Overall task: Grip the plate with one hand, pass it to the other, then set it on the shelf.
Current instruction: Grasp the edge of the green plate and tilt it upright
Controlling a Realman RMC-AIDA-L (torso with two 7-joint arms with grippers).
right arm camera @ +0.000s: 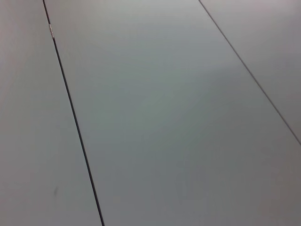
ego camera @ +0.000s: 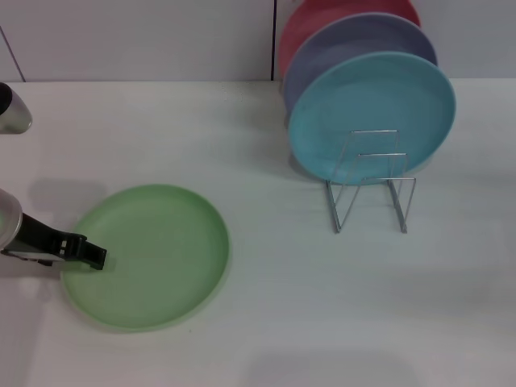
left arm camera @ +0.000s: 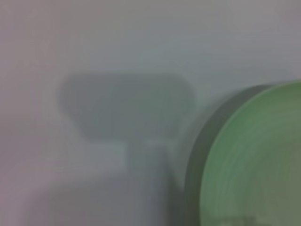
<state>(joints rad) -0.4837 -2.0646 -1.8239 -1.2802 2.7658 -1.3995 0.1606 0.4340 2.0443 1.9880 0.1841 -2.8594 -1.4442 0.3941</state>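
Observation:
The pale green plate [ego camera: 149, 254] lies flat on the white table at the front left. My left gripper [ego camera: 90, 255], black on a black forearm with a silver wrist, reaches in from the left edge, its tip at the plate's left rim. The plate's rim also shows in the left wrist view [left arm camera: 254, 160], beside a grey shadow on the table. The wire shelf [ego camera: 371, 189] stands upright at the right, its front slots bare. My right gripper is out of view; the right wrist view shows only a plain grey panelled surface.
A turquoise-blue plate [ego camera: 371, 117], a lavender plate [ego camera: 355, 48] and a red plate [ego camera: 322, 20] stand on edge in the back of the rack. A silver and black cylinder [ego camera: 12, 109] sits at the far left edge.

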